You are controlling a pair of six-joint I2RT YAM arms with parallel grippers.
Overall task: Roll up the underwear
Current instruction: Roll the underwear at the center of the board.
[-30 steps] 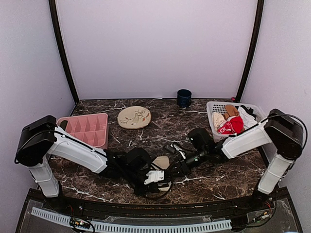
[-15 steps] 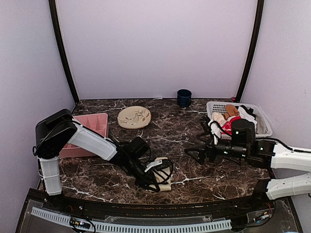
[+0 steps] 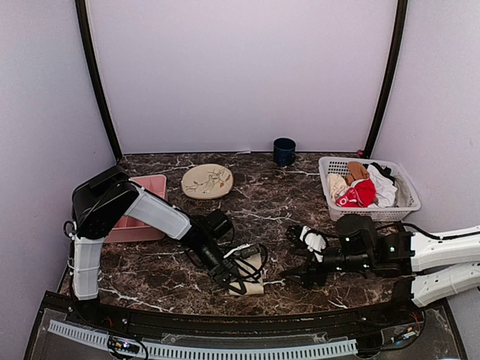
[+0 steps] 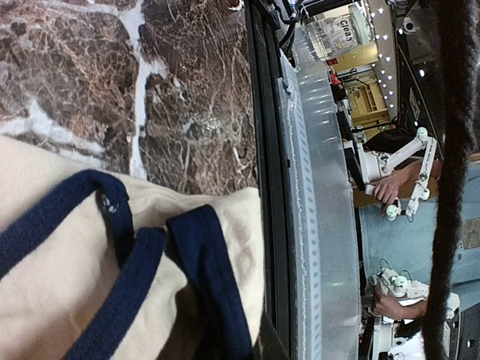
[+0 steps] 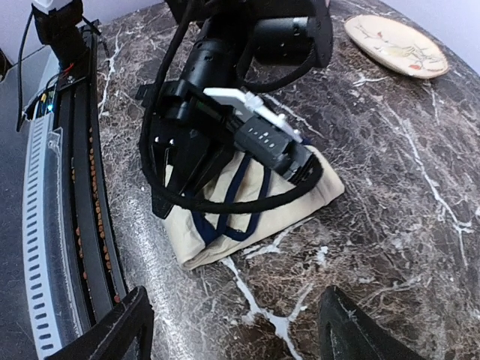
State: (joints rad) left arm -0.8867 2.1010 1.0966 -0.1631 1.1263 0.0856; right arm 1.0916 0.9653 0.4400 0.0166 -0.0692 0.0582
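Observation:
The underwear (image 3: 252, 264) is cream with dark trim. It lies folded into a thick bundle near the table's front edge, and also shows in the right wrist view (image 5: 196, 241) and close up in the left wrist view (image 4: 234, 232). My left gripper (image 3: 238, 276) is down on its near-left part and looks shut on the fabric (image 5: 176, 180). No fingertip shows clearly in its own view. My right gripper (image 3: 294, 256) is open and empty (image 5: 232, 337), above the table just right of the underwear and not touching it.
A white basket (image 3: 406, 202) holding a red garment (image 3: 358, 195) and other clothes stands at the right. A patterned plate (image 3: 208, 181), a dark mug (image 3: 283, 151) and a pink divided tray (image 3: 150, 187) sit further back. The metal front rail (image 5: 52, 225) runs beside the underwear.
My right gripper moved a little to the right beside the underwear, rose and opened wider. My left arm shifted its elbow while its gripper stayed on the underwear.

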